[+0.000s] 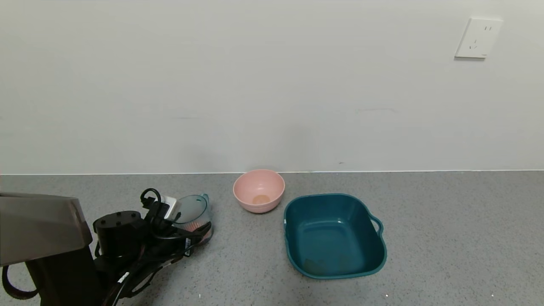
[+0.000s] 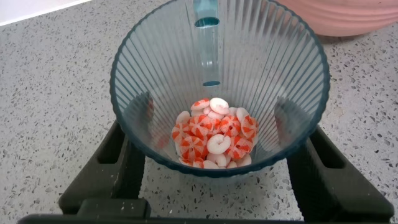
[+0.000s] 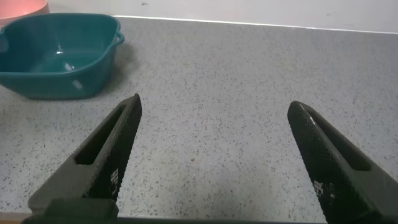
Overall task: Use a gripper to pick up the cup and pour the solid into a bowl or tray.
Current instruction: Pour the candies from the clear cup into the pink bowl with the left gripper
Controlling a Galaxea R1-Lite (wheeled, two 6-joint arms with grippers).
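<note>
We see the left gripper (image 2: pixel 217 155) jaws flanking the cup (image 2: pixel 219 81), seemingly closed on it; the pink bowl (image 1: pixel 259 190) lies just rightward; the right gripper (image 3: pixel 214 155) gapes empty.

Grey speckled countertop (image 1: pixel 446 238), blue-green cup (image 1: pixel 193 210) at left, pink bowl (image 1: pixel 259 190) near wall, teal basin (image 1: pixel 334 235) beside it

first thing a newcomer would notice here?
Probably the left gripper low at the left of the counter, its fingers on either side of the ribbed blue-green cup, which has a small heap of orange-and-white pieces at the bottom. Next, the pale pink bowl just beyond the cup near the wall, and the bigger dark teal basin to its right. The right gripper hangs open over bare counter.
</note>
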